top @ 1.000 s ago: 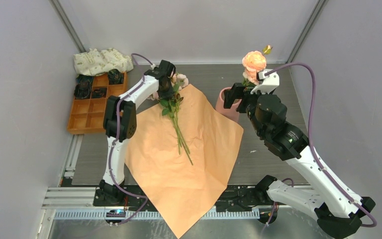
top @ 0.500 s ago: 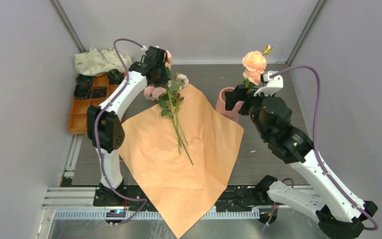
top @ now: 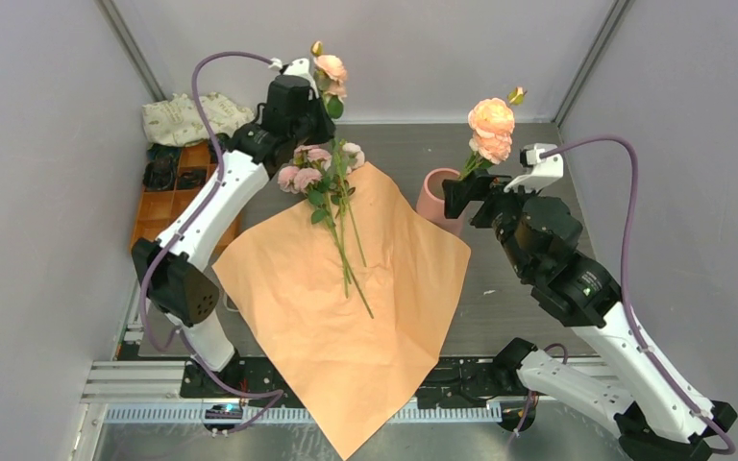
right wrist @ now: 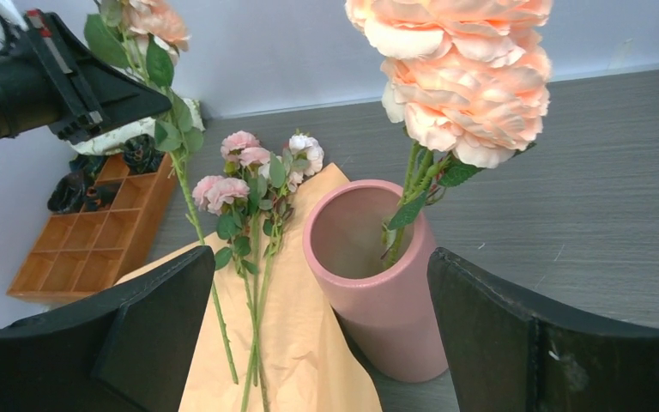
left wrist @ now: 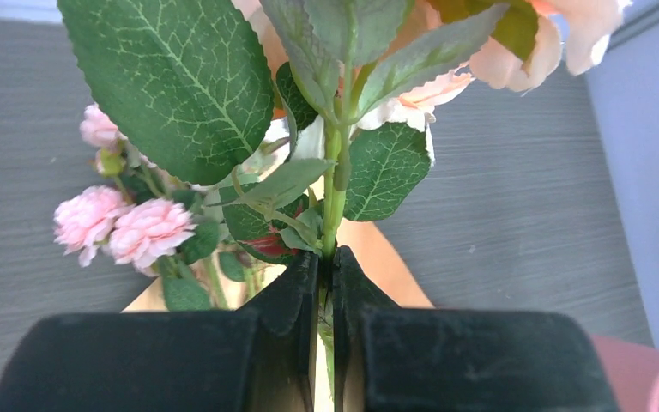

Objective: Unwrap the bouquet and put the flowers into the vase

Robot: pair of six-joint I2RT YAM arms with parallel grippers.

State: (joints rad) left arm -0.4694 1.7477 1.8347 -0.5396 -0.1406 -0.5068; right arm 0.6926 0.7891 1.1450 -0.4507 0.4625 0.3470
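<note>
Green rose stem [left wrist: 335, 193] pinched in L claw [left wrist: 326, 268], bloom [left wrist: 523, 47] cropped; R claw [right wrist: 317, 262] wide open.

Left arm: stretched long from base toward far-left, wrist raised high. Left gripper [left wrist: 326, 266]: jaws pinched tight on flower stem [left wrist: 335, 184]. Right arm: elbow bent, forearm angled toward far centre. Right gripper [right wrist: 319, 255]: fingers spread wide, gripping nothing.

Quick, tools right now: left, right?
Left tool: closed on a rose stem.
Right tool: open, holding nothing, facing the vase.
</note>
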